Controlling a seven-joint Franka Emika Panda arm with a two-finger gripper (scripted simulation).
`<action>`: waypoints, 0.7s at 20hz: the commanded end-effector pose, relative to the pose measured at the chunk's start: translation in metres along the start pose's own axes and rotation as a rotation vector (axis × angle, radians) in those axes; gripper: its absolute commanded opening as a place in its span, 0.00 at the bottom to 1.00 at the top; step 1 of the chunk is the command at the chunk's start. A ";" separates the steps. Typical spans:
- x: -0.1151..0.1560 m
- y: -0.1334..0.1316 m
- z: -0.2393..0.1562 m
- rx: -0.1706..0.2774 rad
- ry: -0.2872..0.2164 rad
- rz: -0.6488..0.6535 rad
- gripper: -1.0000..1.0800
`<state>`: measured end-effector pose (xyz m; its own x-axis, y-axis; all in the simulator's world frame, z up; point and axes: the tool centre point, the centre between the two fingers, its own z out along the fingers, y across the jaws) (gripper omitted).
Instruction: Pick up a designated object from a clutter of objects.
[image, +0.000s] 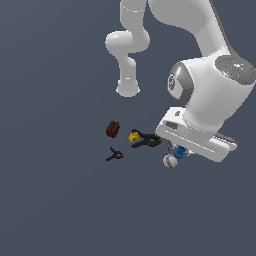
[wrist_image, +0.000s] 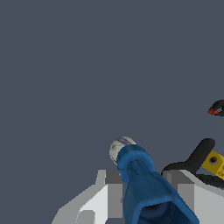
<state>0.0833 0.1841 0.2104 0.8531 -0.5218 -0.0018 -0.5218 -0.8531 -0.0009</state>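
The bright blue stubby piece (image: 180, 152) sits under my hand in the exterior view, just beside the white-purple ball (image: 170, 161). In the wrist view the blue piece (wrist_image: 146, 188) fills the gap between my two grey fingers (wrist_image: 111, 186), which press on both of its sides. My gripper (image: 177, 149) is shut on it. The ball (wrist_image: 120, 147) lies just beyond the blue piece's tip. Whether the piece is off the floor cannot be told.
A black clamp with a yellow bit (image: 143, 139) lies close to the hand on the exterior view's left, also in the wrist view (wrist_image: 199, 157). A small black clamp (image: 115, 155) and a dark red block (image: 113, 129) lie farther left. The arm's base (image: 128, 89) stands behind.
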 end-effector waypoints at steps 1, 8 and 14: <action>-0.003 0.008 -0.030 0.000 0.000 0.001 0.00; -0.009 0.027 -0.107 0.000 0.001 0.001 0.00; -0.012 0.037 -0.155 -0.001 0.001 0.001 0.00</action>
<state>0.0555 0.1602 0.3549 0.8525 -0.5227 0.0005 -0.5227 -0.8525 -0.0013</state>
